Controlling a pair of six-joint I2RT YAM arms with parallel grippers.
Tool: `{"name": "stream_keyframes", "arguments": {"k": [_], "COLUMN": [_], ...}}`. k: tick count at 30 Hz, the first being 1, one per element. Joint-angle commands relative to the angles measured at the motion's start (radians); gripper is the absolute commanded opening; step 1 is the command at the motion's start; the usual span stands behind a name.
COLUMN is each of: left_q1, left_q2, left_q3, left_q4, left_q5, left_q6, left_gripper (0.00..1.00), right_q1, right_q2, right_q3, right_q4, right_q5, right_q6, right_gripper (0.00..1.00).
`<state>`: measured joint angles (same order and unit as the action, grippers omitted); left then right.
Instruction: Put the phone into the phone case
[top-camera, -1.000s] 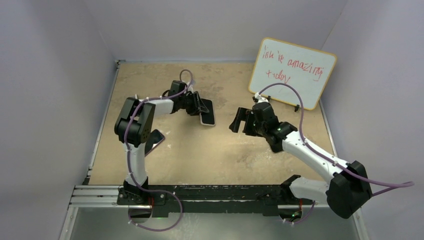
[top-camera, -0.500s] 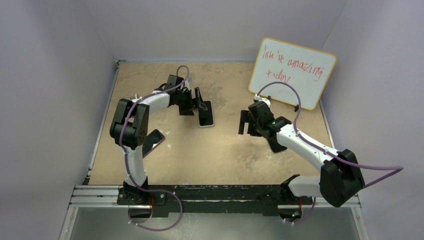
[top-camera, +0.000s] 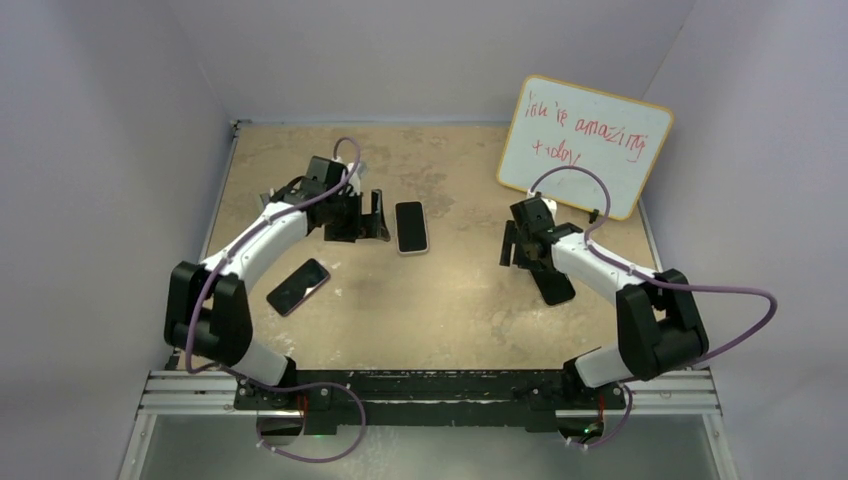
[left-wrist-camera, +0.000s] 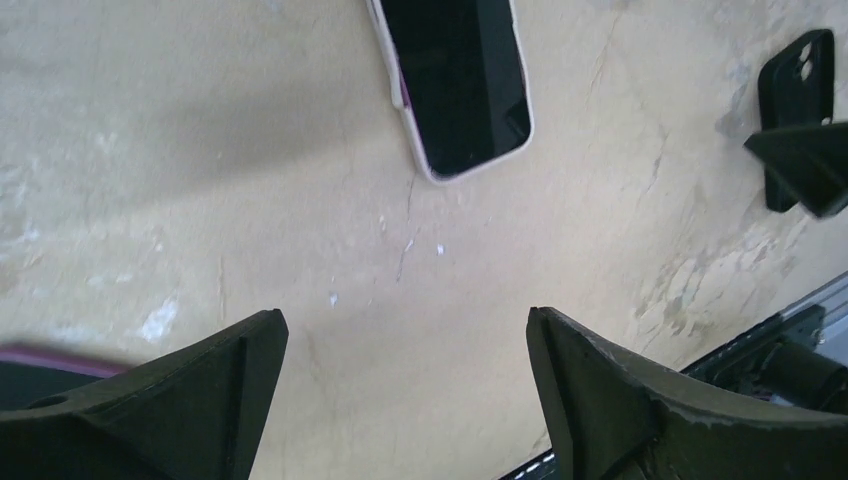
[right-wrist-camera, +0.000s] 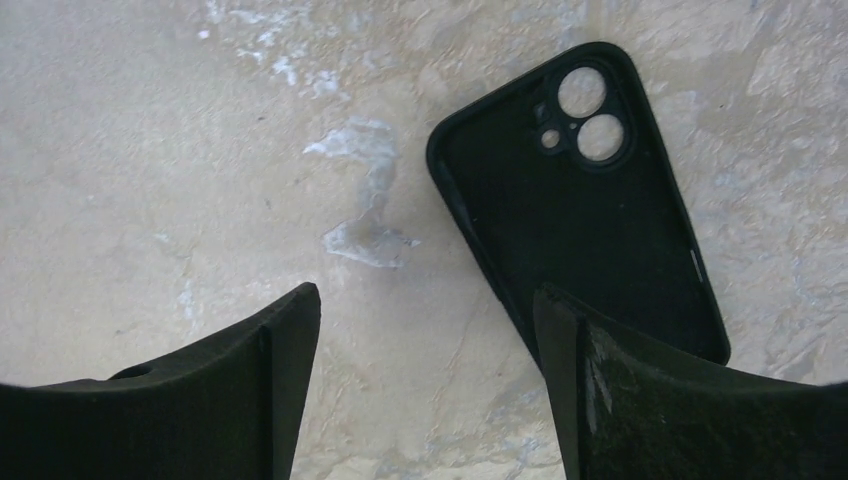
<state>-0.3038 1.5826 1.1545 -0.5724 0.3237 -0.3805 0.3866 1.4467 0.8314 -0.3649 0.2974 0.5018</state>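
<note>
The phone (top-camera: 411, 227), black-screened with a white rim, lies flat on the tan table just right of my left gripper (top-camera: 378, 218). In the left wrist view the phone (left-wrist-camera: 455, 85) lies well ahead of the left gripper (left-wrist-camera: 405, 330), whose jaws stand wide apart over bare table. The black phone case (right-wrist-camera: 580, 200) lies inside-up with its camera holes at the far end. My right gripper (right-wrist-camera: 425, 305) hangs open just left of it, and its right finger (right-wrist-camera: 640, 400) covers the case's near end. From above, the case (top-camera: 553, 287) sits beside the right gripper (top-camera: 517, 248).
A second dark phone (top-camera: 298, 286) lies at an angle on the left part of the table. A whiteboard (top-camera: 585, 145) with red writing leans at the back right. Grey walls close in three sides, and a metal rail (top-camera: 430, 385) runs along the near edge.
My left gripper opened, let go of the phone and drew back to the left; the phone now lies flat. The right arm swung right to the case, its jaws a little narrower.
</note>
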Motion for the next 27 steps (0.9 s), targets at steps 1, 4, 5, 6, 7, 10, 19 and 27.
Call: {"name": "stream_keyframes", "arguments": {"k": [1, 4, 5, 6, 7, 10, 19, 27], "left_q1": [-0.008, -0.007, -0.007, -0.006, -0.006, -0.006, -0.006, -0.006], "left_q2": [-0.12, -0.179, -0.195, -0.209, -0.22, -0.245, -0.276, -0.301], "left_q3": [-0.091, -0.141, -0.154, -0.164, -0.17, -0.181, -0.189, -0.193], "left_q4": [-0.056, -0.044, -0.039, -0.034, -0.031, -0.027, -0.024, -0.038], "left_q5": [-0.086, -0.123, -0.135, -0.146, -0.154, -0.187, -0.235, -0.281], "left_q6": [0.074, 0.075, 0.074, 0.074, 0.074, 0.075, 0.078, 0.074], "left_gripper": [0.94, 0.94, 0.94, 0.94, 0.94, 0.94, 0.95, 0.95], "right_q1": [-0.04, -0.051, -0.053, -0.054, -0.054, -0.055, -0.055, -0.054], "right_q2": [0.014, 0.041, 0.053, 0.065, 0.075, 0.102, 0.167, 0.097], "right_q3": [0.036, 0.042, 0.045, 0.047, 0.047, 0.05, 0.07, 0.075], "right_q4": [0.009, 0.019, 0.017, 0.015, 0.013, 0.011, -0.003, -0.022], "right_q5": [-0.001, -0.023, -0.026, -0.029, -0.033, -0.037, -0.025, -0.118], "right_q6": [-0.044, -0.058, -0.062, -0.064, -0.067, -0.08, -0.126, -0.108], "right_gripper": [0.75, 0.67, 0.66, 0.66, 0.65, 0.62, 0.37, 0.02]}}
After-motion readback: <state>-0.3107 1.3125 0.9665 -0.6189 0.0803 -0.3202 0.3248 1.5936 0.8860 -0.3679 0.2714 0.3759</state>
